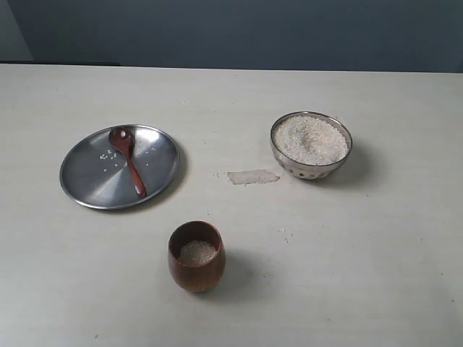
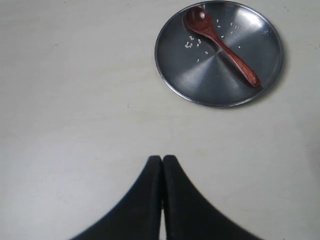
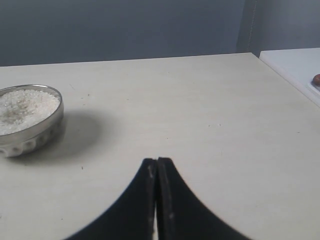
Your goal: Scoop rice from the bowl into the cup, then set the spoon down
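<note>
The reddish-brown wooden spoon lies on the flat steel plate at the left, with a few loose grains beside it. The shiny metal bowl, heaped with white rice, stands at the right. The wooden cup stands in front, upright, with some rice inside. Neither gripper shows in the exterior view. My left gripper is shut and empty, above bare table, well apart from the plate. My right gripper is shut and empty, apart from the bowl.
A small pale patch and a few stray grains lie on the table between bowl and cup. A white surface adjoins the table's far corner in the right wrist view. A dark wall runs behind the table.
</note>
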### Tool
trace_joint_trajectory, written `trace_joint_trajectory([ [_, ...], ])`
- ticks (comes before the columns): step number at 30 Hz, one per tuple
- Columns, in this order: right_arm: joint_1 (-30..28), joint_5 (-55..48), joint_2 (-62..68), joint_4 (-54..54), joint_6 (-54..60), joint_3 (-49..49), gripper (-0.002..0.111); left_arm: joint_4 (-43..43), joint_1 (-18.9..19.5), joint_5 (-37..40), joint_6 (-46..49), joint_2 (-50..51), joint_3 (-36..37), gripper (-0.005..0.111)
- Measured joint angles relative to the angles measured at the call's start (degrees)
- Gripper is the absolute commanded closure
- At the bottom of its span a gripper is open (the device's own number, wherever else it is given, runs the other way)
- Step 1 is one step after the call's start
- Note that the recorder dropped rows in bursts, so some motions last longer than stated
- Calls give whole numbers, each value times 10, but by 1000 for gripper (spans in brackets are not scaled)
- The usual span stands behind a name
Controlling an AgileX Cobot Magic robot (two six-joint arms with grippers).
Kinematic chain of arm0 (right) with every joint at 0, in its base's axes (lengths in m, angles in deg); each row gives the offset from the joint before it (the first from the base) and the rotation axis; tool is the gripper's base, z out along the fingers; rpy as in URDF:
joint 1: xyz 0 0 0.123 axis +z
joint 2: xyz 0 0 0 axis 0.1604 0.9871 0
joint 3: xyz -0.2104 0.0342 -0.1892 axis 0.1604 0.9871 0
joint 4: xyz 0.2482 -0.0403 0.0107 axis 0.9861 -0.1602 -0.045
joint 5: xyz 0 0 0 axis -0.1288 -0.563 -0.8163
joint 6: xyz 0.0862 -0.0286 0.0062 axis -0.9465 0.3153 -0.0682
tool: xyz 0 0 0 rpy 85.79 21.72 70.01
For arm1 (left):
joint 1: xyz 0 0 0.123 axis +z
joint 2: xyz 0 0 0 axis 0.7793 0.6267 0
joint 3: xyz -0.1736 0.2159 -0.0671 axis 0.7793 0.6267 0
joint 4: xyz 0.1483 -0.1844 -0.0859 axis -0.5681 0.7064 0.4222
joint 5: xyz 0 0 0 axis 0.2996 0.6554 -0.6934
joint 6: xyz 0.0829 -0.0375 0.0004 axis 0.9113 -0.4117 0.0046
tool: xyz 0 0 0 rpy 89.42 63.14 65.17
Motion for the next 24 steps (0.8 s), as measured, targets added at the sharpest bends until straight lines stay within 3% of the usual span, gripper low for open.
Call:
trace_joint_trajectory([
  [5, 0, 0, 0, 0, 0, 0, 108, -45, 0, -44, 0, -9, 1, 106],
  [13, 0, 0, 0, 0, 0, 0, 108, -32, 0, -306, 0, -88, 89, 106],
  [24, 0, 0, 0, 0, 0, 0, 108, -78, 0, -420, 0, -212, 273, 106],
])
